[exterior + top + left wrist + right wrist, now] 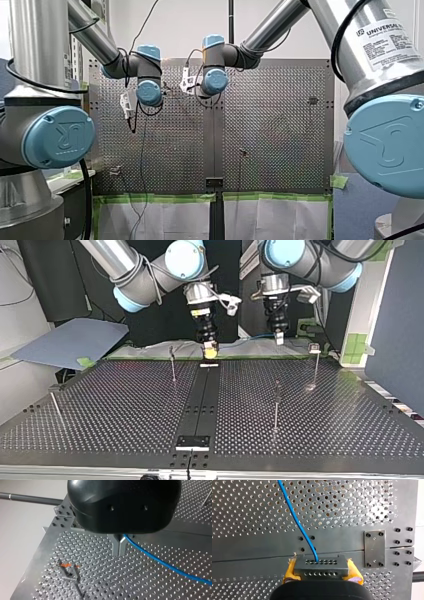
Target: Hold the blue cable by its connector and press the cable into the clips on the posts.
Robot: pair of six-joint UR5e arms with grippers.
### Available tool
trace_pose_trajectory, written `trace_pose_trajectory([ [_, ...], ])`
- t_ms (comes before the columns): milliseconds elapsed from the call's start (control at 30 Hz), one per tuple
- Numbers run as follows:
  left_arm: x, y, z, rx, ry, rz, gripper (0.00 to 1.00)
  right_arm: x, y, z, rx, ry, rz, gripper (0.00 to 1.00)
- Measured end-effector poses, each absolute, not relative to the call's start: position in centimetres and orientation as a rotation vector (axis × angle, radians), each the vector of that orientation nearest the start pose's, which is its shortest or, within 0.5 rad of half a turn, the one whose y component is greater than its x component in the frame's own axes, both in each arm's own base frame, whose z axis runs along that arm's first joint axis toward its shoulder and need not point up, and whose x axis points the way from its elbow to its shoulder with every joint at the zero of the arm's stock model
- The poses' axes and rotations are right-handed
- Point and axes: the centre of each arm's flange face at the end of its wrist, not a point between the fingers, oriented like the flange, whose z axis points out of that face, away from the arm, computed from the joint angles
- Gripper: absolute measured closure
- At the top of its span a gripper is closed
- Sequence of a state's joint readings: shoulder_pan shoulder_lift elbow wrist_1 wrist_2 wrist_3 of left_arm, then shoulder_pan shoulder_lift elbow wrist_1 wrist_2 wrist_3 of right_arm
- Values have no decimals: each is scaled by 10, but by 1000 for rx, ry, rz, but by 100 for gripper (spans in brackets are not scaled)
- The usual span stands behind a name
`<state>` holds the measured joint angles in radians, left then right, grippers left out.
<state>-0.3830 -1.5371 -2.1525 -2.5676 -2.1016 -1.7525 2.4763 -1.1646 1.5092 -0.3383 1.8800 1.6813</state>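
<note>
Left wrist view: gripper (119,550) hides blue cable's (162,562) end.

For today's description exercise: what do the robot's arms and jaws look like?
My left arm and my right arm: silver tubes, light-blue joint caps, black cables. The right bears a Universal Robots label. Left jaws are metal under a black housing; right jaws have yellow pads.
</note>
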Motion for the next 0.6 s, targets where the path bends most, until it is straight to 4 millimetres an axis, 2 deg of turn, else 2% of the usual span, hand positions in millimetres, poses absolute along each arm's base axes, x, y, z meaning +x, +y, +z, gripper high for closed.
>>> trace_pose_trajectory([
  [300, 366, -209, 289, -283, 1528, -6, 100, 563, -316, 334, 1619, -972, 1709, 100],
  [600, 383, -204, 310, -312, 1504, -2, 100, 567, -327, 351, 1602, -971, 1739, 100],
])
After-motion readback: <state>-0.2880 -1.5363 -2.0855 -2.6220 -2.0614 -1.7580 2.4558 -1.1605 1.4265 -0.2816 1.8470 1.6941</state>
